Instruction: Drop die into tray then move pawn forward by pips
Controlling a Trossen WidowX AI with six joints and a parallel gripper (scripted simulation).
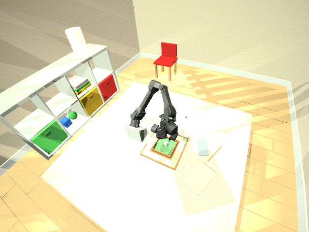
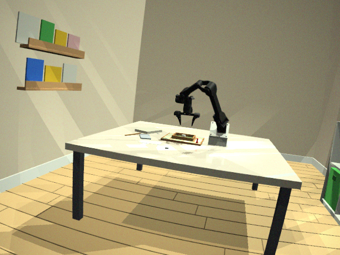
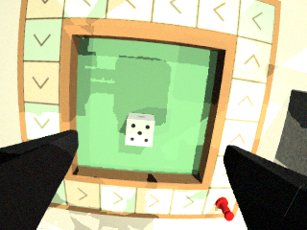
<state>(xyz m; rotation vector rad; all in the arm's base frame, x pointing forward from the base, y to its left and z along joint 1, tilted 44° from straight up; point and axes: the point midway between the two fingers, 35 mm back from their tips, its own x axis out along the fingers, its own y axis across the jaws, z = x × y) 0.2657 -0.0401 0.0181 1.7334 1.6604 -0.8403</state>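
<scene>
The white die [image 1: 165,143] [image 2: 183,135] [image 3: 139,130] rests on the green floor of the wooden-rimmed tray [image 1: 161,153] [image 2: 182,138] [image 3: 144,33], with five pips on top. The red pawn [image 2: 197,141] [image 3: 224,208] stands on the board [image 1: 159,158] [image 3: 42,81], in the lower-right corner square of the wrist view; the arm hides it in the top view. Arrows point right along the wrist view's bottom row, up its right column, left along the top and down the left. My gripper [image 2: 186,125] [image 3: 152,146] is open and empty, above the board, touching nothing.
A light-blue flat pad [image 1: 202,147] [image 2: 144,136], an orange pencil [image 1: 215,153] [image 2: 132,134] and a pale flat book [image 1: 199,178] [image 2: 148,130] lie beyond the board. A small dark object [image 1: 186,116] [image 2: 166,148] lies to one side. The arm's base [image 1: 134,133] [image 2: 218,140] stands near the board.
</scene>
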